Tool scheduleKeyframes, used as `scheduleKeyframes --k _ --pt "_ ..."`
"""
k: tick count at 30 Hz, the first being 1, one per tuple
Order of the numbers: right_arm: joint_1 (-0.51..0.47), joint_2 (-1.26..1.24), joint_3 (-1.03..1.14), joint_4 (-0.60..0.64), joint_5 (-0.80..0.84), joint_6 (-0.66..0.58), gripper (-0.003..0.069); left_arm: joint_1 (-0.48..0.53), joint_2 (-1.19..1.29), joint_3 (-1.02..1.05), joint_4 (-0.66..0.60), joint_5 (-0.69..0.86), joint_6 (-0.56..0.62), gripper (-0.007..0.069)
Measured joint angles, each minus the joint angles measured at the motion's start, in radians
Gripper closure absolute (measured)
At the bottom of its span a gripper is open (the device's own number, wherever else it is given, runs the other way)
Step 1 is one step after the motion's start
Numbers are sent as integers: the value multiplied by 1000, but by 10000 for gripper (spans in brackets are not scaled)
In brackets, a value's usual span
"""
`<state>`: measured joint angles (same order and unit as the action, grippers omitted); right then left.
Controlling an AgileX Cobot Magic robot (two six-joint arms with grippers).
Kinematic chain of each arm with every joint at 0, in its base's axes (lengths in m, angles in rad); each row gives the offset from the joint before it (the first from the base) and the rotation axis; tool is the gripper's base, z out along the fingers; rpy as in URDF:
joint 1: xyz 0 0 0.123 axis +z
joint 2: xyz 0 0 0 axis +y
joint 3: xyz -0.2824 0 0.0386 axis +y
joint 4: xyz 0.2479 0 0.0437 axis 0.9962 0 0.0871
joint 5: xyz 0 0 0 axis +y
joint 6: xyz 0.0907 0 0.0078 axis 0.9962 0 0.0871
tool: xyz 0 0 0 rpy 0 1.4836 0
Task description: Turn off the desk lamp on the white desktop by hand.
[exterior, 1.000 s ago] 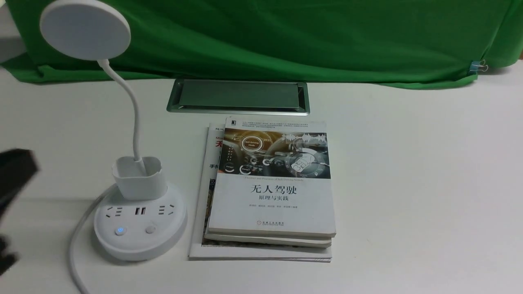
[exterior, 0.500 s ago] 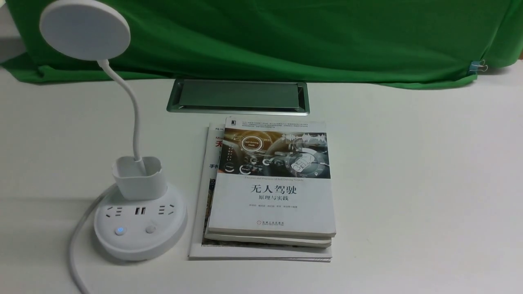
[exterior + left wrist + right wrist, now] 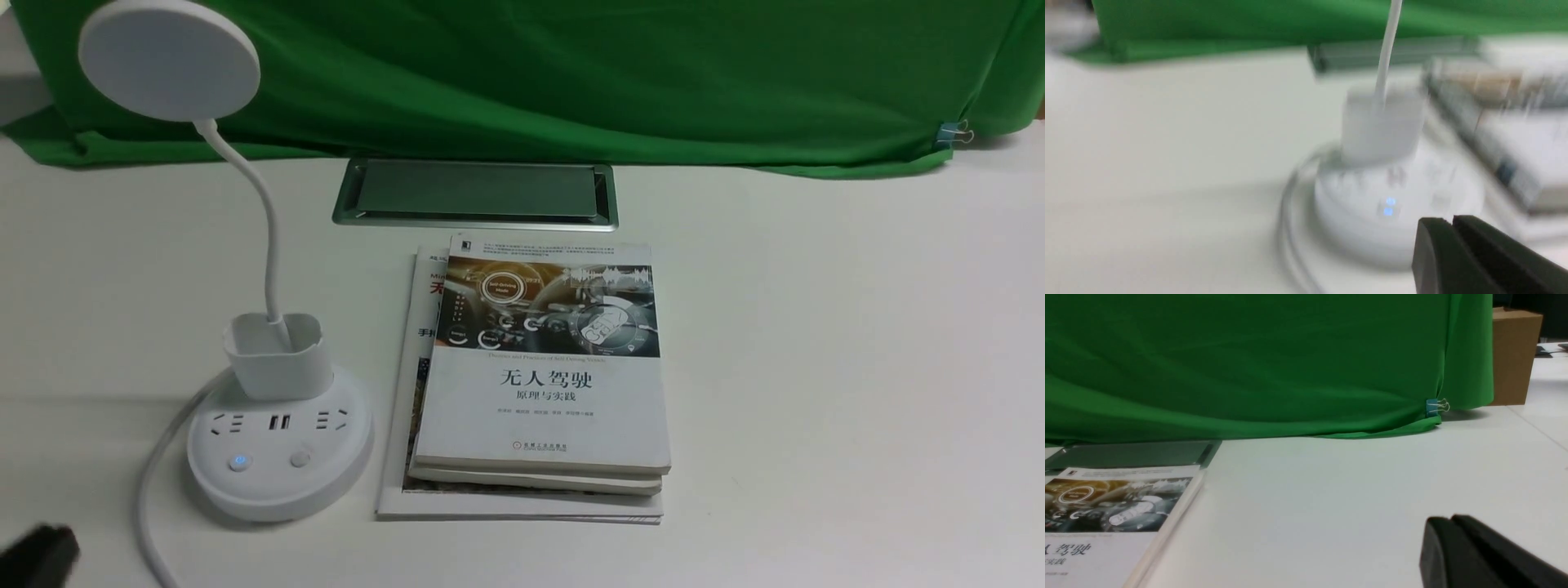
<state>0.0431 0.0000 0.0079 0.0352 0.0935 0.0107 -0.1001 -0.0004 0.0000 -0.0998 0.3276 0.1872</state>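
Lamp (image 3: pixel 277 441) sits at the left of the desk (image 3: pixel 816 367), just beside a stack of books (image 3: pixel 543 384), its disc head up against the green cloth (image 3: pixel 571 73) and its cord trailing toward the near edge. Blue light glowing on the left button (image 3: pixel 239 463) of the base, so power is on there; whether the head itself is shining, I cannot tell from its back. No press is being made right now, so the job looks unfinished: the button has yet to be touched.

Left gripper (image 3: pixel 1447 228) is low at the near left corner of the front view, apart from the base; in its blurred wrist view the black fingers appear pressed together, just short of the base. Right gripper (image 3: pixel 1447 528) rests over bare desk well away from the lamp, fingers together too, holding nothing.

Writing now: the top book reads 无人驾驶, with 原理与实践 beneath. Smaller print and the publisher's mark are too small to read. Behind the books, a silver hatch (image 3: pixel 475 193).
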Motion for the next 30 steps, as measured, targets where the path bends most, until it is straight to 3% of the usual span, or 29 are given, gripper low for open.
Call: scheduleKeyframes --k 5,30 --pt "0 0 0 0 -1 0 624 0 -2 7 8 -35 51 601" --pt "0 0 0 0 0 0 624 0 -2 7 -48 -39 65 580"
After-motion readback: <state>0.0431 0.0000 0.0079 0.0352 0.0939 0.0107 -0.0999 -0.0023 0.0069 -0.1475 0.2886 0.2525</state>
